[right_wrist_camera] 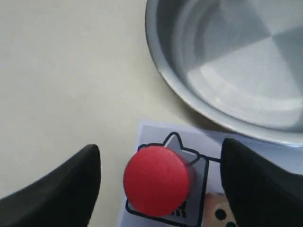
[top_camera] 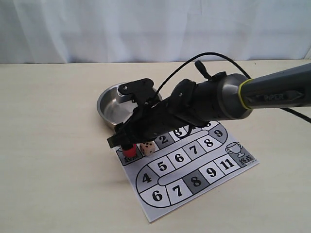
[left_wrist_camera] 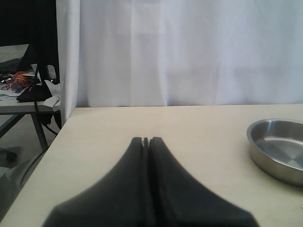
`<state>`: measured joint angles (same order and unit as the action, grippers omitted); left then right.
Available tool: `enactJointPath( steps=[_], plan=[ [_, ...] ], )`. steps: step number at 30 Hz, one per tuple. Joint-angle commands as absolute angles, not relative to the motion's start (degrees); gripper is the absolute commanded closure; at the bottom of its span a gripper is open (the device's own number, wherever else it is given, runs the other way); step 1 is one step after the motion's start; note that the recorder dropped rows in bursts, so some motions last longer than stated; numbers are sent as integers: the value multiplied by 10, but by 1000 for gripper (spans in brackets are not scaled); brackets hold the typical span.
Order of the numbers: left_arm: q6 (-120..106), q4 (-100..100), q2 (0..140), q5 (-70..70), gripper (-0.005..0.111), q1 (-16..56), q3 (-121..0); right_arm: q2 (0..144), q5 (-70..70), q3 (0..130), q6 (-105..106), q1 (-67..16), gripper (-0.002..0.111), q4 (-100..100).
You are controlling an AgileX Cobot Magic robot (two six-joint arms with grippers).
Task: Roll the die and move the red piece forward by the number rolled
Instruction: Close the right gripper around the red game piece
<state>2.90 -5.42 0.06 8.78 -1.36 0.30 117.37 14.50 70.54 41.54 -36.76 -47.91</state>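
red piece [top_camera: 128,147] stands upright on a grey square at the 9 o'clock end of the numbered board [top_camera: 150,208]. your right tool [top_camera: 125,142] is spread around it, one finger on each side, and in the wrist view neither touches it. the die [top_camera: 147,148] rests on the board just beside the piece, at its 3 o'clock. a steel bowl [top_camera: 109,99] sits on the desk [top_camera: 48,145] at the piece's 12 o'clock. your left tool [left_wrist_camera: 146,142] is pressed together over the desk.
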Motion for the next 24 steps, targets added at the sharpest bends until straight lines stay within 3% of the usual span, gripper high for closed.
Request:
enactJointPath(
  steps=[1,3,7,10,24],
  plan=[
    [30,-53,0,82,107,-14,0,1190,144,706,415,-368,44,-480],
    [30,-53,0,82,107,-14,0,1192,138,706,415,-368,46,-480],
    [30,-53,0,82,107,-14,0,1192,124,706,415,-368,86,-480],
    [30,-53,0,82,107,-14,0,1192,110,706,415,-368,104,-480],
    [30,-53,0,81,107,-14,0,1192,122,706,413,-339,104,-466]
  ],
)
